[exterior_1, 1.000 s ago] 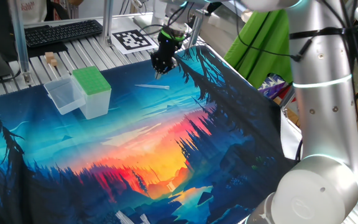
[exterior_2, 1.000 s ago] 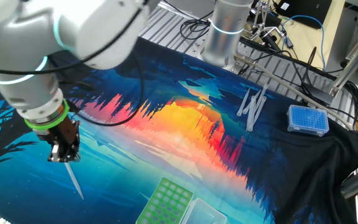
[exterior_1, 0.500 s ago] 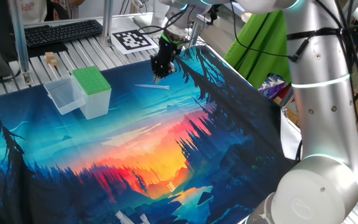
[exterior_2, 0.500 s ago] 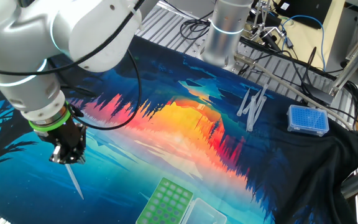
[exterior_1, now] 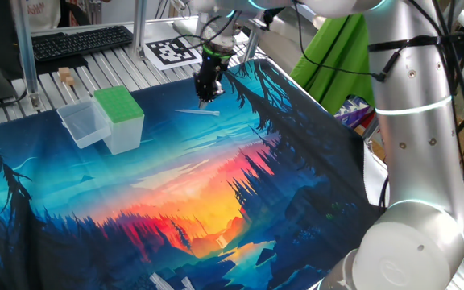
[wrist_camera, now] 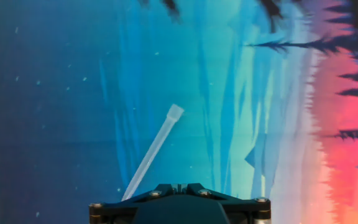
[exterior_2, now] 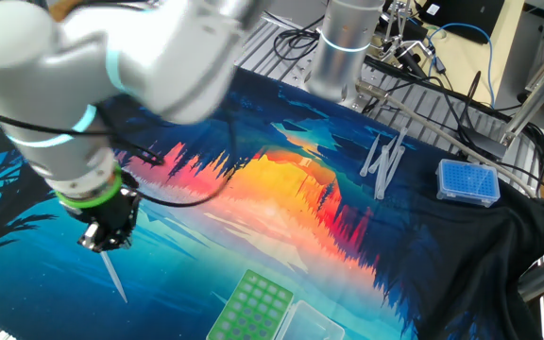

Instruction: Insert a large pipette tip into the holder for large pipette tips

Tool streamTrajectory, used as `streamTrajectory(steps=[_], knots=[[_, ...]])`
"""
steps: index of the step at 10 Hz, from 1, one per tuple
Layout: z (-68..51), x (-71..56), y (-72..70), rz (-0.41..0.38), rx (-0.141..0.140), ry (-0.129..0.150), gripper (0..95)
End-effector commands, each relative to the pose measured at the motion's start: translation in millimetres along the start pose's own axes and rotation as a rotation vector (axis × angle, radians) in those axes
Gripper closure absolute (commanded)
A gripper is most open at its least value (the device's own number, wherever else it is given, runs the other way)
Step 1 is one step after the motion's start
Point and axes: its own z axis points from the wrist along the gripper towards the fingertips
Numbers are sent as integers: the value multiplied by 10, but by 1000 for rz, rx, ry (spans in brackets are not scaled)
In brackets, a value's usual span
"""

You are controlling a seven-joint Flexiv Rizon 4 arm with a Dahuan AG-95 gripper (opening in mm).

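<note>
A large pipette tip [exterior_1: 197,112] lies flat on the blue part of the printed cloth, free of any grip. It also shows as the whitish cone [exterior_2: 113,274] in the other fixed view. My gripper [exterior_1: 204,98] hangs just above its far end, shut with nothing between the jaws. In the hand view the tip [wrist_camera: 154,149] runs from the lower left up to its wide end, and its narrow end slips under the gripper [wrist_camera: 178,186]. The holder for large pipette tips [exterior_1: 119,105], green-topped, stands to the left on the cloth; its top [exterior_2: 253,307] shows open holes.
A clear plastic tub [exterior_1: 83,122] sits against the holder's left side. A blue tip box [exterior_2: 467,182] and several loose tips [exterior_2: 382,162] lie at the cloth's other end. A keyboard [exterior_1: 79,40] and a marker tag [exterior_1: 171,51] lie on the slatted table behind.
The gripper has shifted slightly left over the tip and its wrist has turned a little. Its jaws stayed shut. The pipette tip has not moved.
</note>
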Motion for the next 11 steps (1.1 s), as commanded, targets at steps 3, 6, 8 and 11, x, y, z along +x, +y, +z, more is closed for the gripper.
streamTrajectory(steps=[3,6,8,11], knots=[[-31,-24,-19,52,-2,-152,950],[-30,-29,-11,71,-4,-165,950],[-27,-41,9,88,-6,-186,950],[-60,-109,115,104,-6,-194,950]])
